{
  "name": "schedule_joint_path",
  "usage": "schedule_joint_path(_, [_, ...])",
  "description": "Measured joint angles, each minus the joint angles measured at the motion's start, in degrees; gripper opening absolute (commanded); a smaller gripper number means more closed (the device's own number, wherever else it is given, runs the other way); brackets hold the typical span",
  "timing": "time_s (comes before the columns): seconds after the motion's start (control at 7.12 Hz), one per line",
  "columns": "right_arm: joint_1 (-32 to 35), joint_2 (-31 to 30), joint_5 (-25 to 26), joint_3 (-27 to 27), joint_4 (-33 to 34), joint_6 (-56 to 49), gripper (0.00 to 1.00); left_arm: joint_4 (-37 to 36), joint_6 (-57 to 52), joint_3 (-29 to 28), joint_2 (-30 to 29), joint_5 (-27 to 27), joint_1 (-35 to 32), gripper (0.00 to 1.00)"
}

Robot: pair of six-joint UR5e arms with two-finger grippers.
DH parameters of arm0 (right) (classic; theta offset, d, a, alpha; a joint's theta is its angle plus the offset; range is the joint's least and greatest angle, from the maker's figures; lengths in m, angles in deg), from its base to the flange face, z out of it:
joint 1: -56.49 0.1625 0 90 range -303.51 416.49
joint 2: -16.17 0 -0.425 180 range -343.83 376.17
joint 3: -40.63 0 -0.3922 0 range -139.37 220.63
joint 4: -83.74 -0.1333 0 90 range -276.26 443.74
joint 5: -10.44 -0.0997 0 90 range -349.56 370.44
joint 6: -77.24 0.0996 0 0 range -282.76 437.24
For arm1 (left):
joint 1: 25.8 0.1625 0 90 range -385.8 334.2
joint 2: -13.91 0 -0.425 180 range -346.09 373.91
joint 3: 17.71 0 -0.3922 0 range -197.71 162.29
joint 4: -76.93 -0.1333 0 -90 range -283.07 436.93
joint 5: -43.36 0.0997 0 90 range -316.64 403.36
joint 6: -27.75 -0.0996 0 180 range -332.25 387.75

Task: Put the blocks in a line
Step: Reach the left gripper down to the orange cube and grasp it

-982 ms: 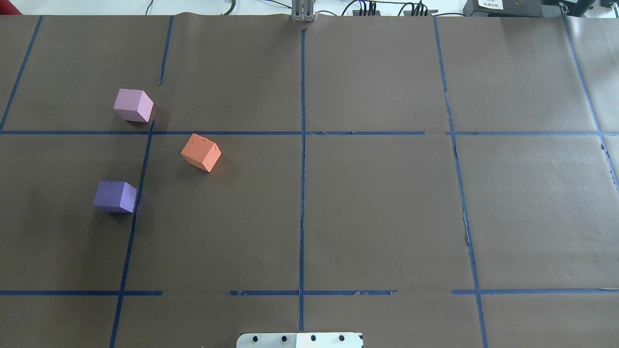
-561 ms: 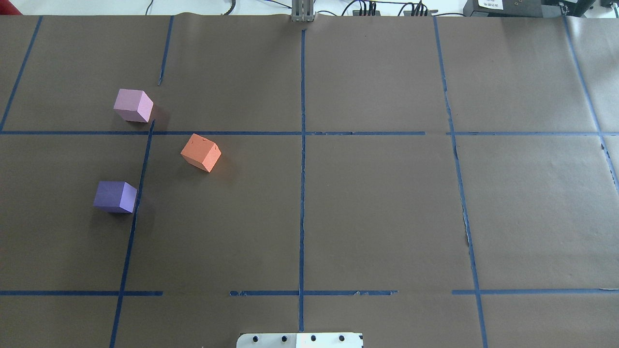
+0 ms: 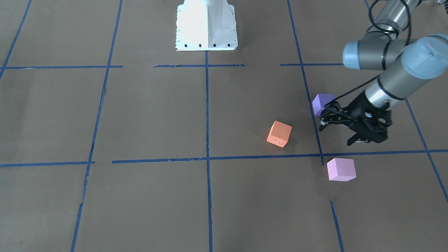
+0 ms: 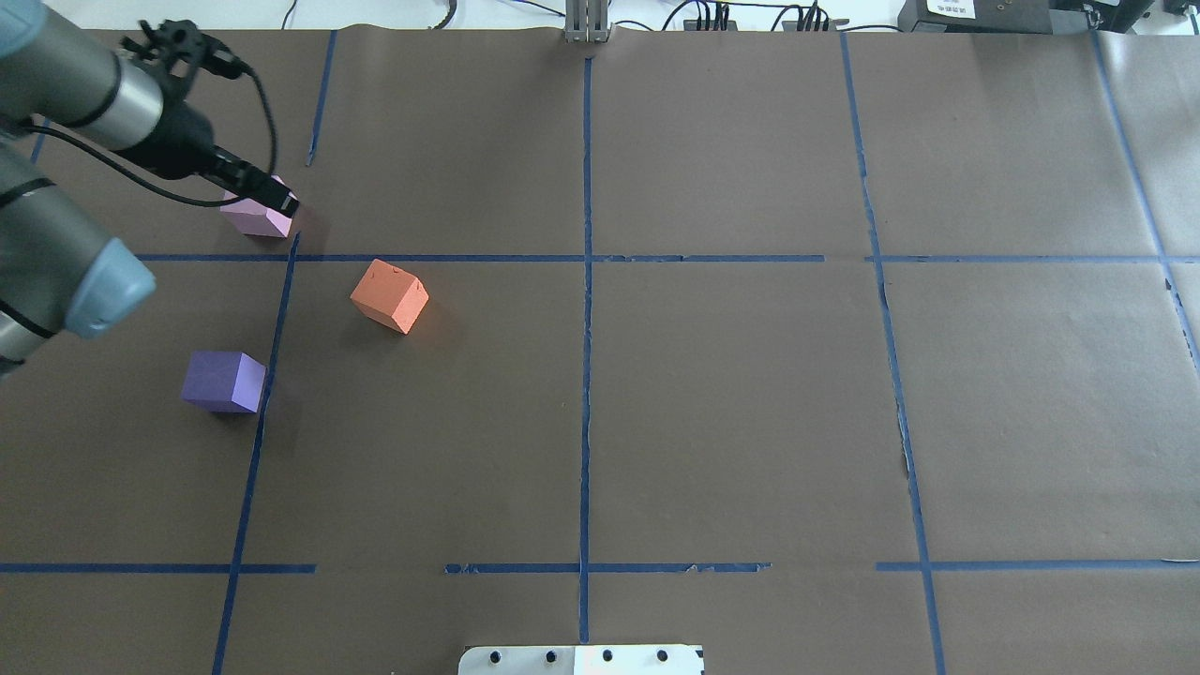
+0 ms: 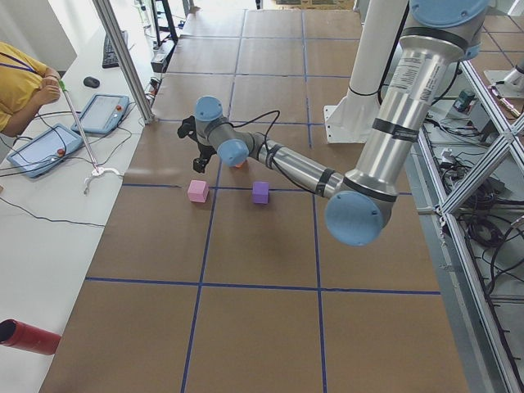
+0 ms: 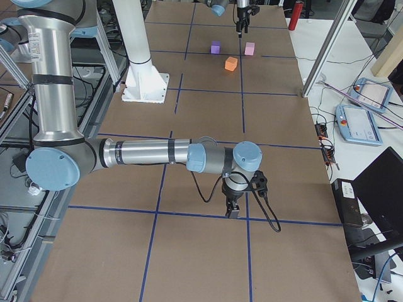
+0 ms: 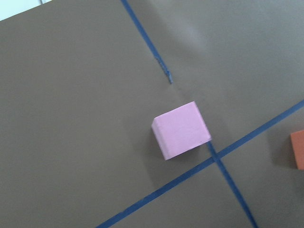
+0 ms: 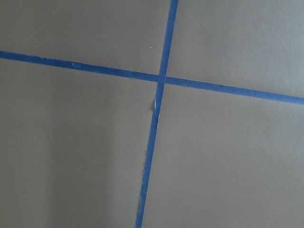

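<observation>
Three foam cubes lie apart on the brown table. The pale pink block (image 4: 251, 218) is farthest from the robot, the orange block (image 4: 389, 295) is in the middle, and the violet block (image 4: 223, 381) is nearest. My left gripper (image 3: 336, 133) hangs open and empty above the table, over the pink block (image 3: 341, 169). In the overhead view its tip (image 4: 275, 198) overlaps the pink block. The left wrist view looks down on the pink block (image 7: 182, 130), with the orange block (image 7: 298, 149) at its edge. My right gripper (image 6: 232, 211) shows only in the exterior right view, well above bare paper. I cannot tell whether it is open.
Blue tape lines (image 4: 586, 281) divide the brown paper into squares. The robot's white base (image 3: 206, 26) stands at the near middle edge. The right wrist view shows only a tape crossing (image 8: 160, 78). An operator (image 5: 20, 82) and tablets (image 5: 41, 149) sit beyond the far edge.
My left arm has come into the overhead view from the left, and its gripper now hangs over the pink block. The three blocks have not moved.
</observation>
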Motion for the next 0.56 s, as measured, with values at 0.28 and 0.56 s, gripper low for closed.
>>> schedule_joint_path(0.28, [-0.01,0.0,0.0,0.0,0.0,0.01,1.0,-2.13,5.92,-2.33,-4.16,5.86,7.15,1.0])
schedule_joint_path(0.56, [-0.01,-0.02,0.0,0.0,0.0,0.0,1.0,-2.41,10.52,-3.67,-5.39,7.74,10.49,1.0])
